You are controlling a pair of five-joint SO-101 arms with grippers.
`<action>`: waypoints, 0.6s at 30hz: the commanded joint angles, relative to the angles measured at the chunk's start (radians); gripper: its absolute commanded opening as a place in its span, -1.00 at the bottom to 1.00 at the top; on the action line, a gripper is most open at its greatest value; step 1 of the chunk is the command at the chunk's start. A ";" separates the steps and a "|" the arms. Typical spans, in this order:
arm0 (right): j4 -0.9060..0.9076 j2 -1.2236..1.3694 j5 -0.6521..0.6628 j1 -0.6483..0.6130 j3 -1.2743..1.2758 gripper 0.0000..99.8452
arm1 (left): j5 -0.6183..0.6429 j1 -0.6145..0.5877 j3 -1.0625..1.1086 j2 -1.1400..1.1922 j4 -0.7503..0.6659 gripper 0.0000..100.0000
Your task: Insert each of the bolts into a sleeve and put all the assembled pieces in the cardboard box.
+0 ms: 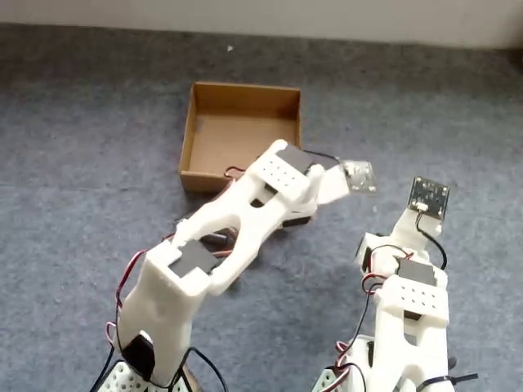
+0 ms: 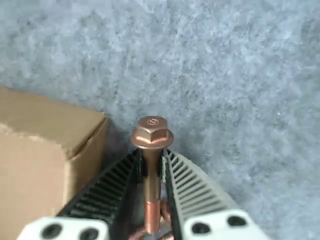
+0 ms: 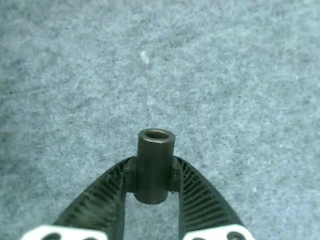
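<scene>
Two tools, both clamped on parts. L tool [image 2: 151, 156]: pinched tight on copper-coloured bolt [image 2: 151, 136] by shank, hex head sticking up above fingertips, just beside near-right corner of cardboard box [image 1: 200, 131]. R tool [image 3: 152, 172]: gripping dark sleeve [image 3: 155, 150] at mid-length, open bore pointing away, right of box, over grey table [image 1: 73, 212].

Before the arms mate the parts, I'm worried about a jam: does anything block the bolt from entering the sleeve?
The sleeve shows an open, unobstructed bore. And the left gripper clamps the bolt along its shank, head up, so its own fingers leave free the end that must enter.
</scene>
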 commanded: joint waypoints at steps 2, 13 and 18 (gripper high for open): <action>-0.013 -0.030 -0.011 0.012 -0.038 -0.99 | 0.083 -0.041 0.021 -0.189 0.011 -0.99; -0.012 -0.030 -0.005 0.002 -0.045 -0.99 | 0.249 -0.058 0.266 -0.562 0.005 -0.99; -0.012 -0.031 -0.003 -0.053 -0.045 -0.99 | 0.324 -0.067 0.475 -0.803 -0.084 -0.99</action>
